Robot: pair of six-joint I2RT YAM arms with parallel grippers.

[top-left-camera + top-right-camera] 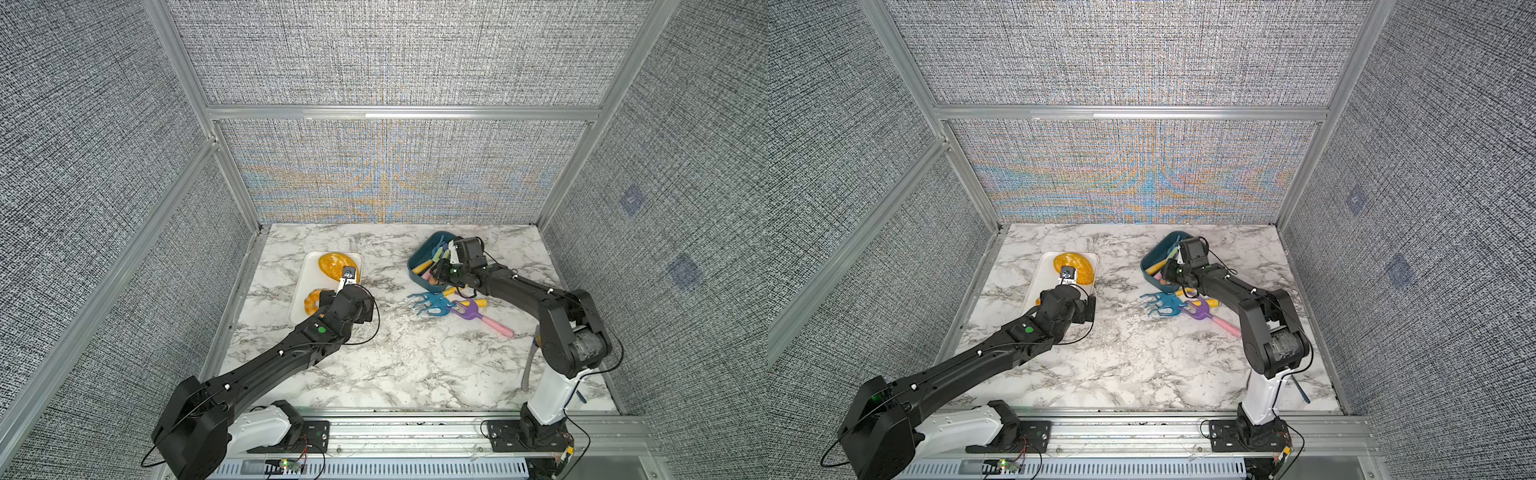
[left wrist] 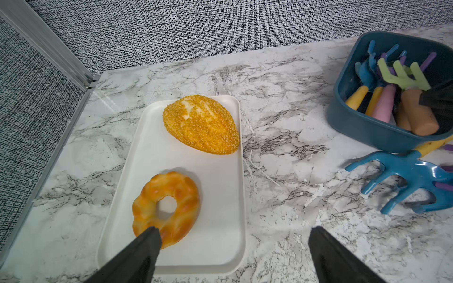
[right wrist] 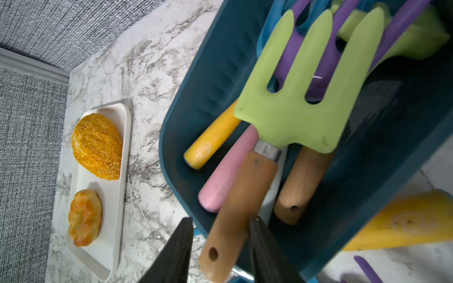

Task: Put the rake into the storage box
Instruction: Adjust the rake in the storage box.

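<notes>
1. On the bench's [image 1: 374, 365] left: one white tray [image 2: 220, 196], one seeded loaf [image 2: 201, 125], one ring bun [image 2: 166, 208]; left hand [image 2: 234, 232] spread wide, empty, above.
2. Centre: one blue rake [image 1: 430, 303], one purple rake [image 1: 469, 309], both loose.
3. Right: one storage box [image 3: 215, 61], five handles showing. The green rake [image 3: 294, 103] lies inside with its handle overhanging. The right hand [image 3: 220, 220] straddles it; it does not grip yet. We fear the rake tipping out.
</notes>
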